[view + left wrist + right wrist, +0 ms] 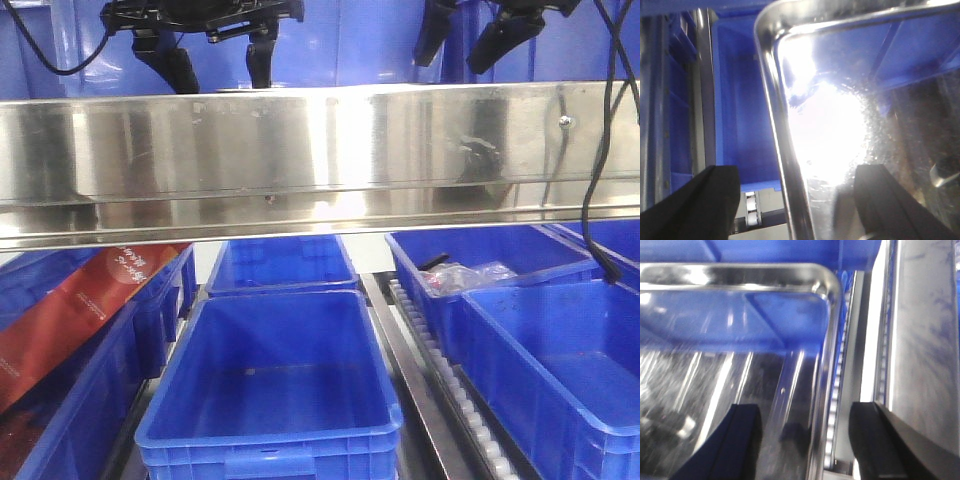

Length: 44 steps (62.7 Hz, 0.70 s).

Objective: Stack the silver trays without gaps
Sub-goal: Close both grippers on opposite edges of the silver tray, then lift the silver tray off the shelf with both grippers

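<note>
While the front view shows one long shiny silver metal tray (320, 140) edge-on above one red carton (70, 310) and at least six blue plastic crates (270, 400), only the wrist views show its rounded corners, with the left gripper (222, 72) and right gripper (460, 52) each spread wide astride its rim, holding nothing.

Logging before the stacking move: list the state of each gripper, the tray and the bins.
Left gripper: open, fingers either side of the tray's rim.
Right gripper: open, straddling the rim likewise.
Silver tray: not gripped by either arm.
Middle bin: empty.
Red box: lying tilted at the left.
Back right bin: holds clear bags.
</note>
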Available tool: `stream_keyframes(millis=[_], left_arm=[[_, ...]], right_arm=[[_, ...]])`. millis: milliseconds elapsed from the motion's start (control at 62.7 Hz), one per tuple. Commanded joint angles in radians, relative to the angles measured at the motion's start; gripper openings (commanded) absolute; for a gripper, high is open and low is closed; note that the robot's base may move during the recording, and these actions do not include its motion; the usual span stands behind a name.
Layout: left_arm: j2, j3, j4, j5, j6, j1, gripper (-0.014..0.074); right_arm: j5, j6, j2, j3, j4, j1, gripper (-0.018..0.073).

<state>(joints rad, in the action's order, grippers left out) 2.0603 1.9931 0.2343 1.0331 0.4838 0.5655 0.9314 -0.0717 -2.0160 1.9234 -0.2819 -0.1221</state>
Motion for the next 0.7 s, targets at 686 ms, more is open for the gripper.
stream_keyframes(millis=[686], left_arm=[[0.033, 0.009, 0.031, -0.028, 0.052, -0.014, 0.0388]], right_arm=[[-0.049, -0.027, -0.058, 0.010, -0.001, -0.002, 0.0288]])
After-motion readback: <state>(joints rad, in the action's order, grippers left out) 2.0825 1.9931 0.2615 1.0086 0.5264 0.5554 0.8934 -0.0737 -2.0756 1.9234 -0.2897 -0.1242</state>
